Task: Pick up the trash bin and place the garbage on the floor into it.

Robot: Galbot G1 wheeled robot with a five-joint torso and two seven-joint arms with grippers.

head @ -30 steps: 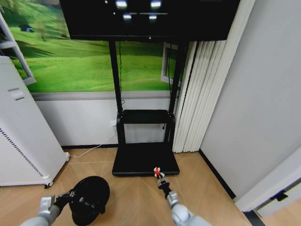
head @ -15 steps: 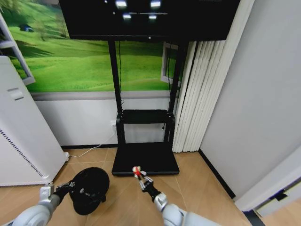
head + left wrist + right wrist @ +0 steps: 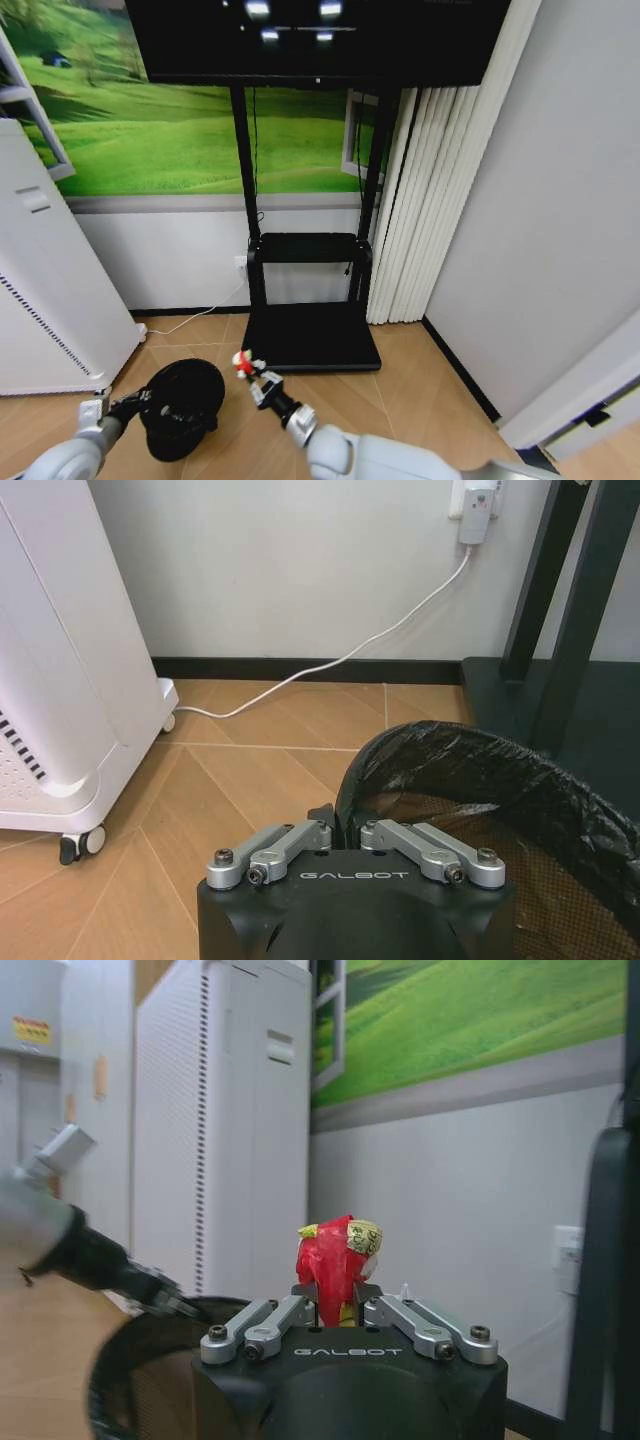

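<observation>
The trash bin [image 3: 182,406], round and black with a black bag liner, is held at its left rim by my left gripper [image 3: 132,404]. In the left wrist view that gripper [image 3: 346,832] is shut on the bin's rim [image 3: 470,770]. My right gripper [image 3: 254,378] sits just right of the bin's top edge, shut on the garbage [image 3: 242,362], a crumpled red and yellow wrapper. In the right wrist view the garbage [image 3: 338,1258] sticks up from the right gripper [image 3: 340,1305], with the bin's rim [image 3: 120,1365] below and beside it. The floor [image 3: 410,395] is tan herringbone wood.
The flat black TV-stand base [image 3: 310,338] lies just behind the bin and the right gripper. A tall white appliance on casters [image 3: 45,300] stands at the left, with a white cable [image 3: 190,320] on the floor along the wall. Pale folded blinds [image 3: 420,200] hang at the right.
My right gripper has carried the garbage leftward from in front of the TV-stand base to the bin's right edge. The bin and left gripper have shifted slightly to the left.
</observation>
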